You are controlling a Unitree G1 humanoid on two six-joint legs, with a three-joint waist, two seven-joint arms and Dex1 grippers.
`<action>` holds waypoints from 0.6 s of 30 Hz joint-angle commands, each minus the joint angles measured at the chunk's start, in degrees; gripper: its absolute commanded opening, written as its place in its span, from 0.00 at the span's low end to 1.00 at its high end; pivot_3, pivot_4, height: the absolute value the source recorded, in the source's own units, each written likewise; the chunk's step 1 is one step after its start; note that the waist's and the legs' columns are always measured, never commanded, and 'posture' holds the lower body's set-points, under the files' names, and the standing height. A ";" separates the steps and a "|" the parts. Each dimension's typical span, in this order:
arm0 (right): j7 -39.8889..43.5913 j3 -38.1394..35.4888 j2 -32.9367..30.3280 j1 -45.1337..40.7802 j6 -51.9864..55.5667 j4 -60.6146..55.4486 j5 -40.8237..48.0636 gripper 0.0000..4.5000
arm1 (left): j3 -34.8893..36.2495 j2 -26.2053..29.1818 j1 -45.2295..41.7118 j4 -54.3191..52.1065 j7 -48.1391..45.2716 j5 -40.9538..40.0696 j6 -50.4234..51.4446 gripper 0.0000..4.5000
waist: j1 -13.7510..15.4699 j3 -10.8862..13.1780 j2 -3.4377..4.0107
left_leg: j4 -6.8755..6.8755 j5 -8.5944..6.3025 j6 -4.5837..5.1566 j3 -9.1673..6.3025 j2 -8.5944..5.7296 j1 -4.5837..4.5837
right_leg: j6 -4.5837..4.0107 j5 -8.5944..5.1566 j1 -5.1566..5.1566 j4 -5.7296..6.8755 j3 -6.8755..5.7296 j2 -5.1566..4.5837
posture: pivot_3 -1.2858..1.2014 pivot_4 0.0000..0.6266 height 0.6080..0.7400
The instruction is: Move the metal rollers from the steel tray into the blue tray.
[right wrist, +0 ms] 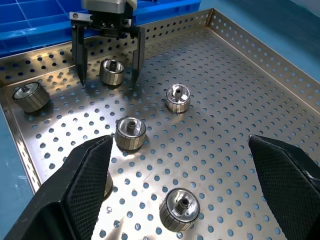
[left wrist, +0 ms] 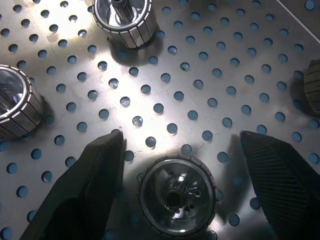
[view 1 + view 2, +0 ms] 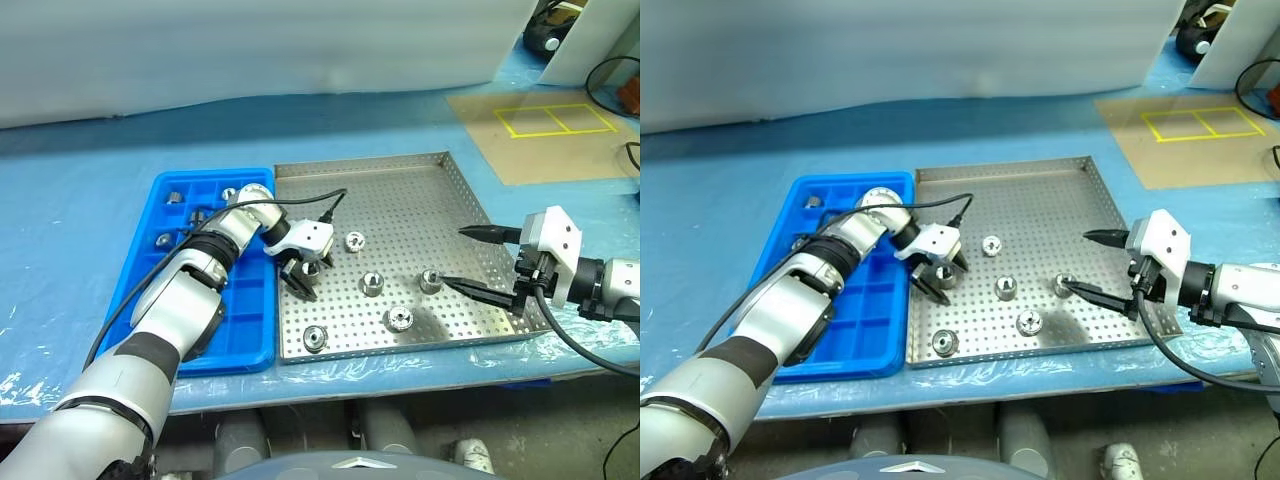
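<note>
Here, the metal rollers are split between the two trays. In the steel tray (image 3: 400, 180) I count six: one (image 1: 112, 72) between the fingers of the left gripper (image 1: 107, 75), one (image 3: 354, 241) just beyond it, one (image 3: 372, 283) mid-tray, one (image 3: 430, 281) toward the right side, and two near the front rim (image 3: 399, 319) (image 3: 315, 338). The blue tray (image 3: 250, 340), touching the steel tray's left edge on the tabletop (image 3: 80, 200), already holds a few rollers in its far compartments (image 3: 174, 196), though the left arm covers part of it, so the exact count there is unclear.

The left gripper points down over the steel tray's left part, its jaws spread wide and straddling the roller, with a gap on each side in the left wrist view; nothing is gripped yet. The right gripper (image 3: 478, 262) hangs over the tray's right edge, jaws wide apart and empty, its lower finger close to the right-hand roller.

The step in hand looks like the pick of the next roller by the left arm. Next, it likely needs to settle the fingers lower around the roller's ribbed side, close squarely on it, then lift and carry it left to a free blue compartment. The roller is round, so an off-centre pinch could squirt it away.
</note>
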 commanded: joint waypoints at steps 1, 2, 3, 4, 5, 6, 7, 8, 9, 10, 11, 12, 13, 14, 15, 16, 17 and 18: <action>-0.45 -2.42 0.11 0.48 -0.83 -2.78 0.20 0.99 | -0.81 1.42 -1.05 1.02 1.79 2.63 -1.15 0.88 | -0.08 0.00 0.00 | 0.00 0.00 0.00 0.00 0.00 0.00 | 0.00 0.00 0.00 0.00 0.00 0.01 | 0.32 0.24 1.00; -0.44 -2.39 0.09 0.53 -0.79 -2.90 0.22 0.99 | -0.76 1.43 -1.07 1.20 1.96 2.96 -1.16 0.88 | -0.10 0.00 0.00 | 0.00 0.00 0.00 0.00 0.00 0.01 | 0.00 0.00 0.00 0.00 0.00 0.01 | 0.32 0.24 1.00; -0.51 -2.30 0.08 0.43 -0.79 -2.89 0.19 0.99 | -0.75 1.45 -1.05 1.33 2.26 3.34 -1.18 0.88 | -0.15 0.00 0.00 | -0.01 0.00 0.00 0.00 0.01 0.00 | 0.00 0.00 0.00 0.00 0.00 0.01 | 0.32 0.24 1.00; -0.57 -2.18 0.04 0.26 -0.93 -2.72 0.01 0.99 | -0.81 1.47 -1.04 1.47 2.71 3.76 -1.12 0.88 | -0.20 0.00 0.00 | -0.01 0.00 0.00 0.00 0.01 0.01 | 0.00 0.00 0.00 0.00 0.00 0.01 | 0.32 0.24 1.00; -0.60 -2.04 -0.01 0.07 -1.15 -2.50 -0.24 0.99 | -0.83 1.48 -1.01 1.57 2.98 4.10 -1.21 0.88 | -0.24 0.00 0.00 | 0.00 0.00 0.00 0.00 0.01 0.01 | 0.00 0.00 0.00 0.00 0.00 0.01 | 0.32 0.24 1.00; -0.64 -1.93 -0.03 -0.14 -1.30 -2.29 -0.39 0.99 | -0.82 1.46 -0.98 1.63 3.18 4.37 -1.07 0.88 | -0.30 0.00 0.00 | 0.00 0.00 0.00 0.00 0.01 0.01 | 0.00 0.00 0.00 0.00 0.00 0.01 | 0.32 0.24 1.00; -0.68 -1.82 -0.03 -0.28 -1.42 -2.16 -0.48 0.99 | -0.83 1.45 -0.94 1.65 3.62 4.66 -1.09 0.88 | -0.40 0.00 0.00 | 0.00 0.00 0.00 0.00 0.00 0.01 | 0.00 0.00 0.00 0.00 0.00 0.01 | 0.32 0.24 1.00; -0.73 -1.72 -0.03 -0.37 -1.48 -2.13 -0.54 1.00 | -0.72 1.43 -0.88 1.64 3.42 4.71 -1.18 0.84 | -0.49 0.00 0.00 | 0.00 0.00 0.00 0.00 0.00 0.01 | 0.00 0.00 0.00 0.00 0.00 0.01 | 0.32 0.24 1.00; -0.79 -1.63 0.00 -0.45 -1.56 -2.07 -0.61 1.00 | -0.48 1.38 -0.80 1.60 3.07 4.51 -1.17 0.79 | -0.57 0.00 0.00 | 0.00 0.00 0.00 0.00 0.01 0.01 | 0.00 0.00 0.00 0.00 0.00 0.01 | 0.32 0.24 1.00; -0.85 -1.54 0.03 -0.49 -1.69 -1.98 -0.71 1.00 | -0.31 1.38 -0.71 1.54 2.65 4.35 -1.20 0.75 | -0.63 0.00 0.00 | 0.00 0.00 0.00 0.00 0.00 0.01 | 0.00 0.00 0.00 0.00 0.00 0.00 | 0.32 0.24 1.00; -0.93 -1.45 0.07 -0.53 -1.82 -1.89 -0.85 1.00 | -0.23 1.43 -0.62 1.46 2.31 4.25 -1.31 0.69 | -0.68 0.00 0.00 | 0.01 0.00 0.00 0.00 0.00 0.00 | 0.00 0.00 0.00 0.00 0.00 0.00 | 0.32 0.24 1.00; -0.93 -1.39 0.10 -0.54 -1.97 -1.76 -0.99 1.00 | -0.26 1.47 -0.54 1.38 2.36 4.33 -1.39 0.60 | -0.71 0.00 0.00 | 0.02 0.00 0.00 0.00 0.00 0.00 | 0.00 0.00 0.00 0.00 0.00 0.00 | 0.32 0.24 1.00; -0.97 -1.34 0.14 -0.57 -2.05 -1.70 -1.10 1.00 | -0.32 1.50 -0.44 1.24 3.08 4.61 -1.67 0.54 | -0.74 0.00 0.00 | 0.02 0.00 0.00 0.00 -0.01 0.00 | 0.00 0.00 0.00 0.00 0.01 0.00 | 0.32 0.24 1.00; -1.03 -1.31 0.17 -0.62 -2.09 -1.67 -1.17 1.00 | -0.29 1.47 -0.38 1.17 3.53 4.73 -1.74 0.47 | -0.83 0.00 0.00 | 0.02 0.00 0.00 0.00 -0.01 0.00 | 0.00 0.00 0.00 0.00 0.01 0.00 | 0.32 0.24 1.00; -1.09 -1.26 0.20 -0.69 -2.11 -1.65 -1.21 1.00 | -0.31 1.46 -0.35 1.15 3.61 4.81 -1.78 0.47 | -0.95 0.00 0.00 | 0.04 0.00 0.00 0.00 0.00 -0.01 | 0.00 0.00 0.00 0.01 0.00 0.00 | 0.32 0.24 1.00; -1.15 -1.21 0.21 -0.76 -2.11 -1.65 -1.22 1.00 | -0.36 1.48 -0.36 1.16 3.60 4.86 -1.81 0.47 | -1.06 0.00 0.00 | 0.04 0.00 0.00 0.00 0.00 0.00 | 0.01 0.00 0.00 0.02 0.00 0.00 | 0.32 0.24 1.00; -1.15 -1.17 0.20 -0.76 -2.22 -1.58 -1.31 1.00 | -0.39 1.51 -0.39 1.20 3.52 4.88 -1.77 0.47 | -1.08 0.00 0.00 | 0.04 0.00 0.00 0.00 0.00 -0.01 | 0.01 0.00 0.00 0.01 0.00 0.00 | 0.32 0.24 1.00; -1.17 -1.12 0.21 -0.79 -2.32 -1.53 -1.39 1.00 | -0.45 1.54 -0.41 1.25 3.28 4.88 -1.68 0.47 | -1.12 0.00 0.00 | 0.05 0.00 0.00 0.00 0.00 -0.02 | 0.01 0.00 0.00 0.01 0.01 0.00 | 0.32 0.24 1.00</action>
